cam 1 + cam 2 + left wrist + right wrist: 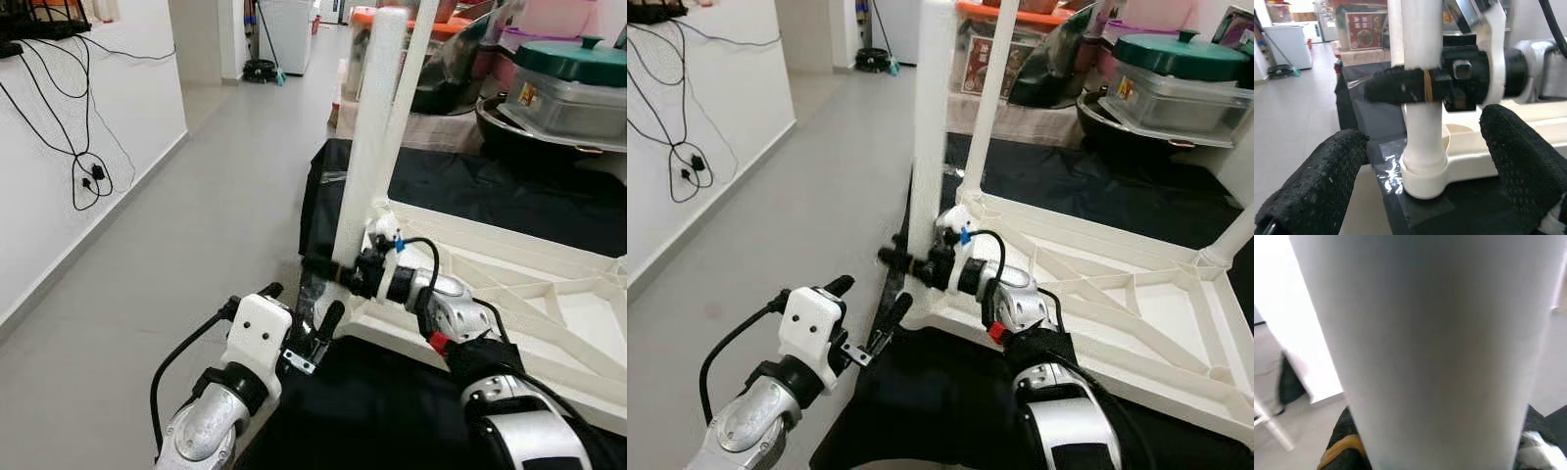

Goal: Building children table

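- The white plastic children's table top [1136,313] is seen lying upside down, ribbed underside up, on a black sheet-covered surface [950,401] beside a grey tiled floor [176,245].
- Stacked household clutter is noted behind it: a green-lidded grey pot [568,73] and an orange-lidded box [1019,29], well apart from the work.
- Three legs are seen standing upright from corner sockets: the near white round plastic leg [377,127] at the corner nearest the floor edge, a thinner-looking far leg [989,98] behind it, and part of another at the right corner [1234,235].
- The right gripper [328,269] is clamped on the near leg low down, just above its socket; in the left wrist view one black finger is seen across the leg's front.
- The left gripper [299,318] is held short of the near leg, fingers open toward it, touching nothing.
- Step judged: the near leg is being seated or steadied in its socket.
- Risk: the socket corner sits at the edge of the sheet-covered surface; a sideways push could slide the table top off toward the floor.
- Risk: off-axis force from the low grip could tilt the leg and jam or half-seat it.
- Risk: the left fingers, if moved closer, could collide with the right gripper.
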Controlling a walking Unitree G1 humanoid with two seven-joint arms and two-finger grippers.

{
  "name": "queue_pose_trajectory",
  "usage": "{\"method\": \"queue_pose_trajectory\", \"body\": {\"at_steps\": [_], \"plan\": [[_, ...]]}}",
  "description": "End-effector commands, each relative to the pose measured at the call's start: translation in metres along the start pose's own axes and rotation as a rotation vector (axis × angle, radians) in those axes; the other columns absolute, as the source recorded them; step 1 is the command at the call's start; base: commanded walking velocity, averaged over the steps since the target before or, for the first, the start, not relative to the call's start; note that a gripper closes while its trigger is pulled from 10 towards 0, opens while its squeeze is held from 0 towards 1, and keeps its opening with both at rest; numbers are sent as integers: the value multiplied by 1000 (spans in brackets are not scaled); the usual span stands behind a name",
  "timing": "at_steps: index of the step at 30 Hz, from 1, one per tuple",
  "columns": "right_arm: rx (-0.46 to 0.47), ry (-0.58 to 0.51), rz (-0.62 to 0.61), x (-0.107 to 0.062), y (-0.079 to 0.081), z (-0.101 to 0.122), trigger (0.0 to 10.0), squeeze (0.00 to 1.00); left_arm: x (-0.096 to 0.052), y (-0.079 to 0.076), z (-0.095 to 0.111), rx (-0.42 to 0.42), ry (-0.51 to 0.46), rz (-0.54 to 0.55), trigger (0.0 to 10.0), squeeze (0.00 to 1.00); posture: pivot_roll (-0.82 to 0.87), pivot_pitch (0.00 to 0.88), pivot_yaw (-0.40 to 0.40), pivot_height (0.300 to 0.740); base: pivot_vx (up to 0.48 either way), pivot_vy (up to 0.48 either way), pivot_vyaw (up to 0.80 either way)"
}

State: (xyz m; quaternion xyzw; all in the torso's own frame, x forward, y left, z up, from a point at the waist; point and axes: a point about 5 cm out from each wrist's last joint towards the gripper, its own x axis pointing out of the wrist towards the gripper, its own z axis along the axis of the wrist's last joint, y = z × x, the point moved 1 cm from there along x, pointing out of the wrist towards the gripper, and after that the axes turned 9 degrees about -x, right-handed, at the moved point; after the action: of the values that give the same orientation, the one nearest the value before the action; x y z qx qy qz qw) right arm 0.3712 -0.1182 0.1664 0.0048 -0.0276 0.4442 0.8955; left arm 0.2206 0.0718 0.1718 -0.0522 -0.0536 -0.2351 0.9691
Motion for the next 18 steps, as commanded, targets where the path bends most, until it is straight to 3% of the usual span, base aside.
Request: {"method": "queue_pose_trajectory", "body": {"at_steps": [1, 3, 5, 6, 7, 8, 9, 10, 11, 12, 13, 15, 18], "plan": [[50, -80, -74, 2, 1, 6, 0, 0, -1, -1, -1, -3, 3, 1, 10000, 0, 133, 0, -102, 740, 0, 0, 0], [32, -88, -195, 2, 0, 4, 0, 0, -1, 0, -1, -4, 3, 2, 10000, 0, 130, 0, -100, 740, 0, 0, 0], [32, -88, -195, 2, 0, 4, 0, 0, -1, 0, -1, -4, 3, 2, 10000, 0, 130, 0, -100, 740, 0, 0, 0], [8, -67, -341, -1, -7, 2, 0, 0, -1, 0, -2, -3, 5, 1, 10000, 0, 129, 0, -100, 740, 0, 0, 0], [-53, 9, -612, -12, -23, -2, 0, 0, -1, -1, -2, -4, 6, 0, 10000, 0, 128, 0, -97, 740, 0, 0, 0], [-104, 53, -809, -23, -33, -4, 0, 0, -1, -1, -2, -4, 8, -1, 10000, 0, 128, 0, -97, 740, 0, 0, 0], [-104, 53, -809, -23, -33, -4, 0, 0, -1, -1, -2, -4, 8, -1, 10000, 0, 128, 0, -97, 740, 0, 0, 0], [-136, 88, -1003, -38, -41, -5, 0, 0, -1, -1, -2, -4, 8, -2, 10000, 0, 129, 0, -99, 740, 0, 0, 0], [-136, 88, -1003, -38, -41, -5, 0, 0, -1, -1, -2, -4, 8, -2, 10000, 0, 129, 0, -99, 740, 0, 0, 0], [-121, 121, -1181, -54, -45, -7, 0, 0, -1, -1, -2, -5, 8, -1, 10000, 0, 131, 0, -101, 740, 0, 0, 0], [-121, 121, -1181, -54, -45, -7, 0, 0, -1, -1, -2, -5, 8, -1, 10000, 0, 131, 0, -101, 740, 0, 0, 0], [-59, 136, -1304, -60, -38, -11, 0, 0, -1, -1, -2, -4, 8, -1, 10000, 0, 125, 0, -95, 740, 0, 0, 0], [-50, 117, -1281, -51, -29, -8, 0, 0, 0, -1, -3, -5, 8, -2, 10000, 0, 124, 0, -95, 740, 0, 0, 0]]}}
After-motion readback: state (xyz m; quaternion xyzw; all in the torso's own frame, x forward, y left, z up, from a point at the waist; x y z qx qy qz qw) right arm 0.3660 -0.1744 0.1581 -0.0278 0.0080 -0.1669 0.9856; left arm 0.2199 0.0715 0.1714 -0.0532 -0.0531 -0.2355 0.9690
